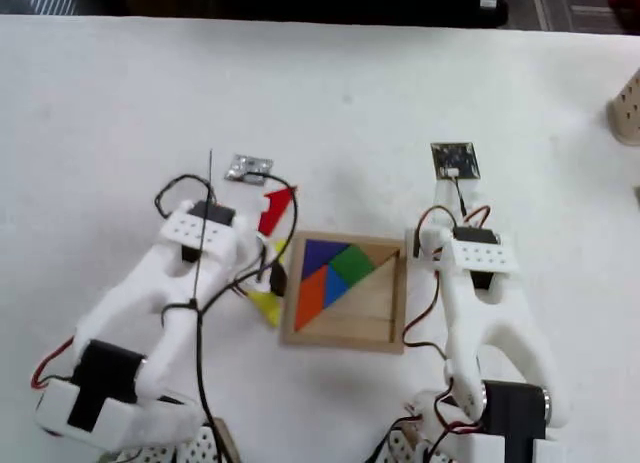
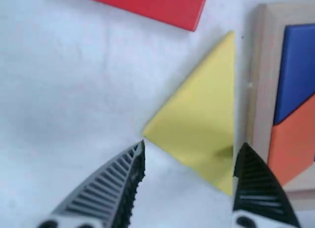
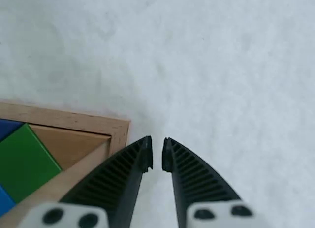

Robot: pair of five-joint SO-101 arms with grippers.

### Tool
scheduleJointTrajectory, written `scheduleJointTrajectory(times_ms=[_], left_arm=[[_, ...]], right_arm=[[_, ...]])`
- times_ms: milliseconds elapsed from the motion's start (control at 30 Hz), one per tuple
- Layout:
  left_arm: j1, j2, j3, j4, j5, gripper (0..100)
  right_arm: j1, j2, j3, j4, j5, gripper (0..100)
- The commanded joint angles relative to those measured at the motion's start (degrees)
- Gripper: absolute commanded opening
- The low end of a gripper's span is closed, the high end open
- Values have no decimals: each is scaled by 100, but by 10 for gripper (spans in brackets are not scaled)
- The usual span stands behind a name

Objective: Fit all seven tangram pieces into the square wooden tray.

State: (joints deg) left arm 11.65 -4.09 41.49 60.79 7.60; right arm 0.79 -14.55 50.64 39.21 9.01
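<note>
Notably, a flat yellow triangle (image 2: 202, 124) sits between spread left jaws; right jaws nearly together.

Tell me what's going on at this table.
Two robot arms work at a partly filled tangram tray. The left gripper is open over the yellow triangle, which lies on the table beside the tray. The red piece is outside too. The right gripper is shut and empty by the tray's corner.

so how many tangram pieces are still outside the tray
2: a red piece lying apart from the tray, and a yellow triangle beside the tray's outer wall, at the left gripper. Others may be hidden beneath it.
</note>
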Motion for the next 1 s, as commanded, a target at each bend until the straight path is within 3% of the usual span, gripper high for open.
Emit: scheduleJointTrajectory(times_ms=[0, 333, 767, 967], left_arm=[[-119, 295, -360, -176, -167, 309], [-664, 875, -862, -193, -457, 306], [-655, 875, -1152, -193, -1512, 310], [-655, 919, -1020, -580, -1538, 310]], right_arm=[[-66, -13, -158, -92, 114, 45], [-66, -13, -158, -75, 114, 45], [-66, -13, -158, -92, 114, 45], [-66, -13, -158, -92, 114, 46]])
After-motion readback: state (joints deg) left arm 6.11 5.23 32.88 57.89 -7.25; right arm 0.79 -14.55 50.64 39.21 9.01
